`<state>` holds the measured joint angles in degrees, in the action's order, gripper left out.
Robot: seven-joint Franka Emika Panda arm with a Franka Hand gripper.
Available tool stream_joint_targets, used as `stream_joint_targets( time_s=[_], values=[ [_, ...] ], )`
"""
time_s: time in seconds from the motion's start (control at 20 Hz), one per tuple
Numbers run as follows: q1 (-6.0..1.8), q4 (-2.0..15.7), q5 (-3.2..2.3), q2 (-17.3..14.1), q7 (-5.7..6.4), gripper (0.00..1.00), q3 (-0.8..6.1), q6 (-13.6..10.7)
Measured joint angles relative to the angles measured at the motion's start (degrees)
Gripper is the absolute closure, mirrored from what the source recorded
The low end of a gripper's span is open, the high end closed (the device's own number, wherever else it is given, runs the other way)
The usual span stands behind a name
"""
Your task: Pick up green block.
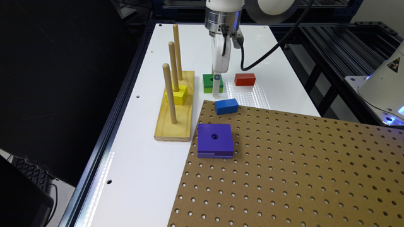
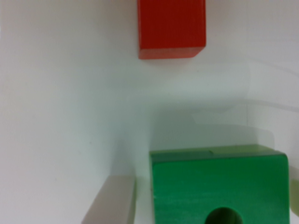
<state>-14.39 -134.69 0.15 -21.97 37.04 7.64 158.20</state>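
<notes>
- White table (image 1: 202, 41), pegboard (image 1: 300, 164) over its near part; dark frame behind.
- Going from the exterior view's left: peg stand (image 1: 175, 121) carrying a yellow block (image 1: 176, 95), then the green block (image 1: 209, 82) on bare table, then the red block (image 1: 245, 79).
- The gripper (image 1: 216, 85) sits down at the green block; in the wrist view one finger (image 2: 110, 200) stands just beside its side.
- We cannot tell whether the jaws are spread or closed.
- We judge the grasp step in hand; next comes closing squarely, then lifting.

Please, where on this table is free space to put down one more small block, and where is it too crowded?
Free: the white table on the exterior view's left of the pegboard, below the yellow peg base, and most of the pegboard beyond the purple block. Crowded: around the green block, with the hand, red block and blue block close.
</notes>
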Motion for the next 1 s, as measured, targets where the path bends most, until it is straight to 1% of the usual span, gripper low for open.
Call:
stream_joint_targets(
  time_s=[0.4,0.55,0.65,1.0],
  values=[
    [0.07,0.12,0.0,-0.06,0.0,0.0,0.02,0.01],
    [0.38,1.24,0.0,-0.77,0.08,0.0,0.07,-0.01],
    [0.42,1.78,0.0,-1.1,0.08,0.0,0.09,-0.03],
    [0.43,1.97,0.0,-1.22,0.08,0.0,0.11,-0.03]
  ],
)
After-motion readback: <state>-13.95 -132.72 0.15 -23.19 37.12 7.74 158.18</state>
